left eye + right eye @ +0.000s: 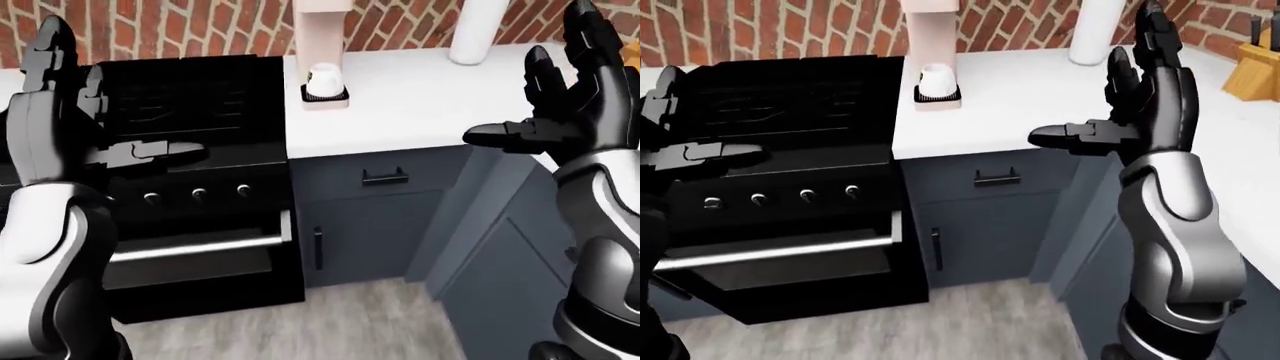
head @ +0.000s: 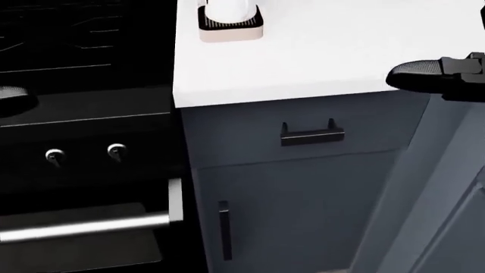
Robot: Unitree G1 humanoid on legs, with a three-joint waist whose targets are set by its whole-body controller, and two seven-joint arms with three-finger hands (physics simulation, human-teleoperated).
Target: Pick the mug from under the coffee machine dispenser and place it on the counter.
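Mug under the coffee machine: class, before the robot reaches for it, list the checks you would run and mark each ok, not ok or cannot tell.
1. Mug in sight, upright on the drip tray: ok.
2. Right hand open and holding nothing: ok.
3. Left hand open and holding nothing: ok.
4. Bare counter beside the coffee machine for setting the mug down: ok.
5. Hand close enough to grasp: not ok; both hands hang short of the counter's edge, apart from the mug.
6. Which way the mug's handle faces: cannot tell, too small.
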